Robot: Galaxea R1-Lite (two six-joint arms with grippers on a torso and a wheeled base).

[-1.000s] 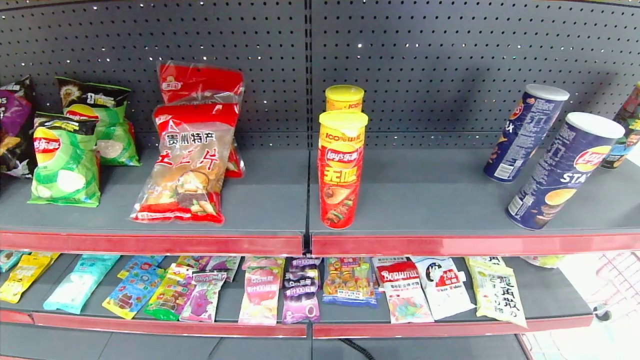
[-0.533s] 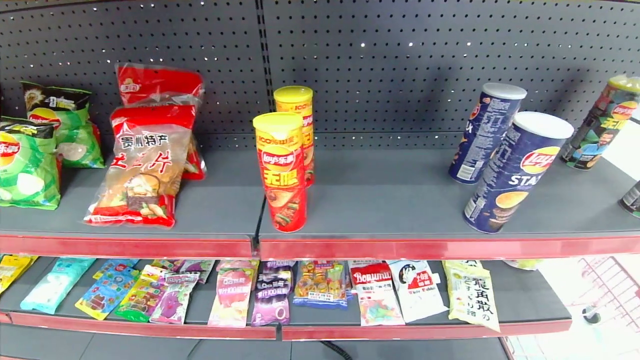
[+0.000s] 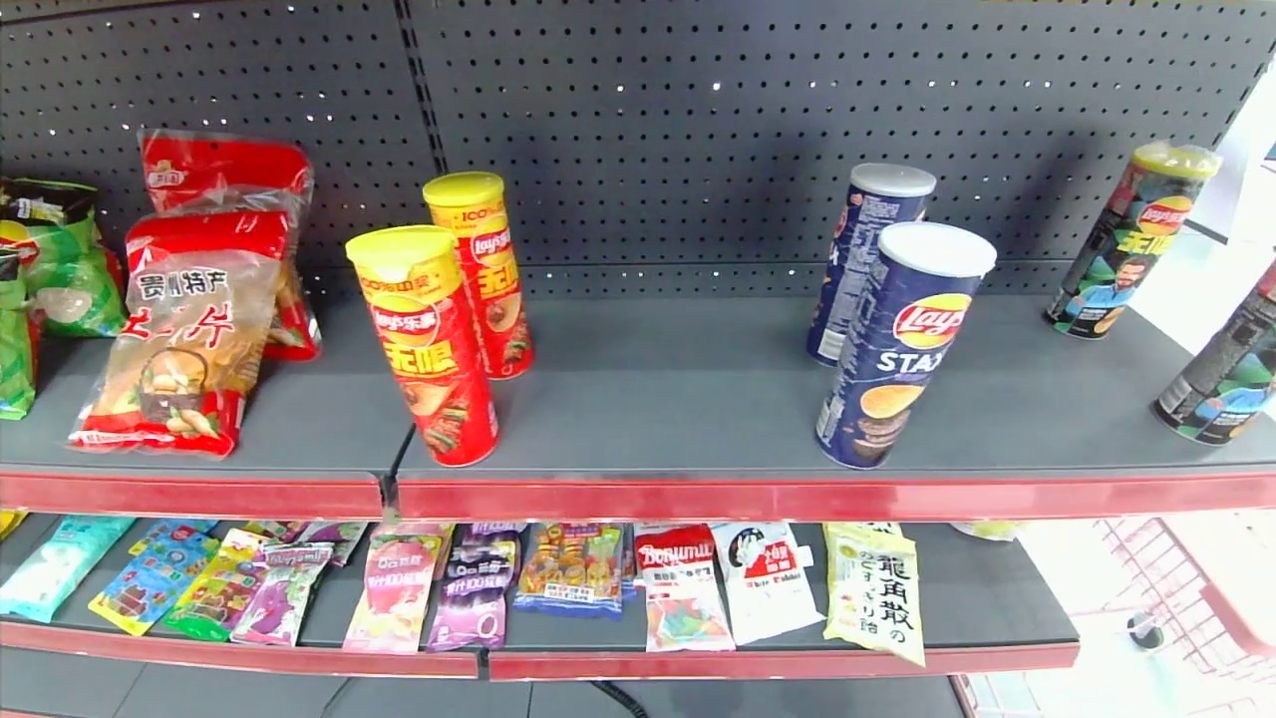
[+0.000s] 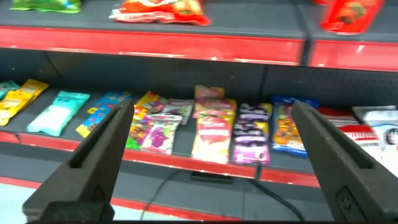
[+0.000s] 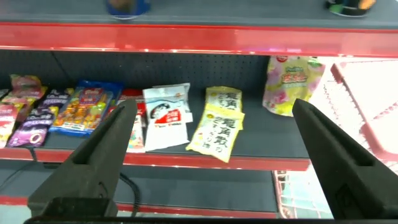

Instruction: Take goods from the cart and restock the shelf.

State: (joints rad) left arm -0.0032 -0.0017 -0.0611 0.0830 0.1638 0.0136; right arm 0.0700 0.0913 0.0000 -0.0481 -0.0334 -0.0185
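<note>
A: The left fingers [image 4: 93, 162], spread or closed?
B: Spread wide with nothing between them, facing the lower shelf [image 4: 186, 163]; the right fingers [image 5: 93, 162] stand the same way, apart and empty, before that shelf's right end.
A: And the goods?
B: Two red canisters [image 3: 429, 349] with yellow lids stand near the middle of the upper shelf [image 3: 698, 399], one at the front edge, one behind it; two blue canisters [image 3: 897, 349] stand to their right, again one at the front edge and one behind; a row of flat sachets [image 3: 394, 593] lies along the lower shelf.
A: What is cut off?
B: The green chip bags [image 3: 60, 269] at the upper shelf's left end run past the frame; so does the nearer of two dark illustrated canisters [image 3: 1126, 249] at its right end; the cart [image 3: 1231, 608], beyond the lower shelf's right end, is pale pink wire, washed out; I cannot tell what it holds.
A: Do the wrist views add anything?
B: The right wrist view gives a green-and-pink pouch [image 5: 289, 81] standing at the back of the lower shelf's right end; from the head view the upper shelf's red lip hides most of it; the same wrist view has a yellow packet [image 5: 217, 124] lying just beside a white packet [image 5: 165, 118]; a dark cable [image 3: 616, 698] hangs below the lower shelf, cut by the head view's lower edge, and the left wrist view shows more of its run.
</note>
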